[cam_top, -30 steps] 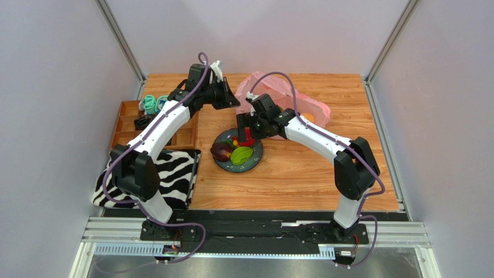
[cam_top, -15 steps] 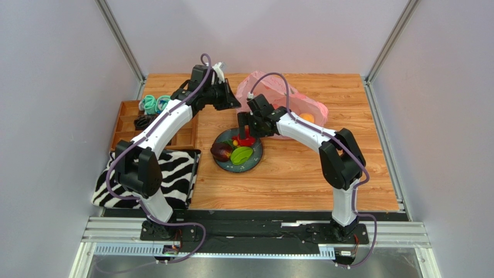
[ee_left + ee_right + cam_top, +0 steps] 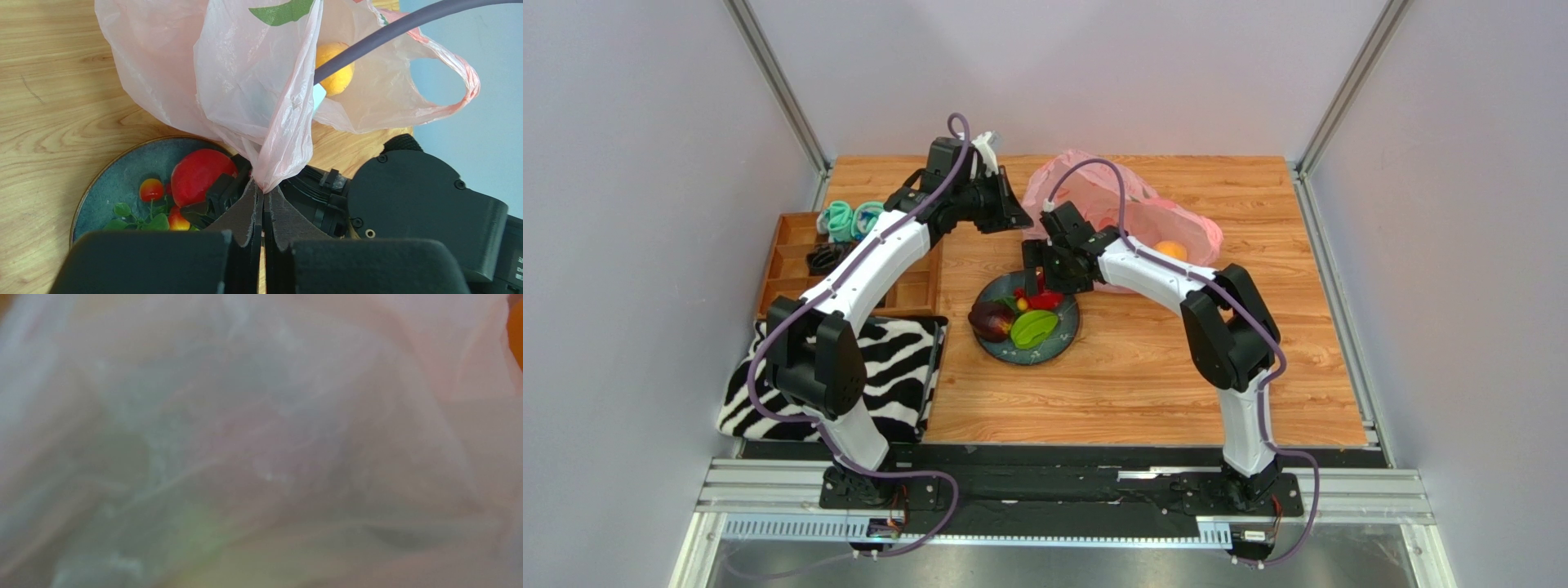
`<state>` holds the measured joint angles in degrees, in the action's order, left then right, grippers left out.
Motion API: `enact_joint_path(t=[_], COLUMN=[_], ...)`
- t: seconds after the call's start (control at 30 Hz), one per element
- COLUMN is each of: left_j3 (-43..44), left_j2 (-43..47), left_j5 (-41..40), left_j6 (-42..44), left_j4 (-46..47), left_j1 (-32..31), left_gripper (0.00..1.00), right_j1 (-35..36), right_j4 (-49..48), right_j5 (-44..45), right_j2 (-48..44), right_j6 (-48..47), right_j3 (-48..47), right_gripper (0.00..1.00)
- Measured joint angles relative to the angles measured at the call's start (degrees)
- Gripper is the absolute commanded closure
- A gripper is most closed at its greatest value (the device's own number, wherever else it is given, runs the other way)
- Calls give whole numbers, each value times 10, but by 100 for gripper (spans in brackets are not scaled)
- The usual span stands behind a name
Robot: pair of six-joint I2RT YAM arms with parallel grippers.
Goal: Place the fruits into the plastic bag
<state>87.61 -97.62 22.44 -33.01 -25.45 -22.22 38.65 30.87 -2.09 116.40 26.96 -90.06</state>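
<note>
Left gripper (image 3: pixel 263 199) is pinching a gathered fold of the bag (image 3: pixel 245 73) between fully closed fingers. It is holding the film lifted, so the bag is hanging open just beyond its tips and to their right. Below those tips the plate (image 3: pixel 116 177) is lying, with the apple (image 3: pixel 199 174) just left of the pinch and the berries (image 3: pixel 151 190) further left. Right gripper (image 3: pixel 1039 277) is reaching in over the plate's far edge, one black finger (image 3: pixel 216 195) right beside the apple. Bag film is blanketing its own camera, so I cannot tell whether its jaws are closing on the apple. An orange (image 3: pixel 336 70) is already sitting inside the bag, up and right of the pinch. By my judgement it is the nearer tool to the apple, and the bag mouth is waiting just behind it.
</note>
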Motion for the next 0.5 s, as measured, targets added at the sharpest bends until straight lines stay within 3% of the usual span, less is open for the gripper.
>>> enact_joint_path(t=[0.2, 0.5], left_j3=[0, 0], left_j2=[0, 0], left_j5=[0, 0], left_j6=[0, 1], left_j4=[0, 0], left_j1=[0, 0], left_gripper=[100, 100], right_j1=[0, 0], right_j4=[-3, -15], right_j5=[-4, 2], right_j2=[5, 2], right_j6=[0, -9], right_j3=[-3, 2], right_gripper=[41, 49])
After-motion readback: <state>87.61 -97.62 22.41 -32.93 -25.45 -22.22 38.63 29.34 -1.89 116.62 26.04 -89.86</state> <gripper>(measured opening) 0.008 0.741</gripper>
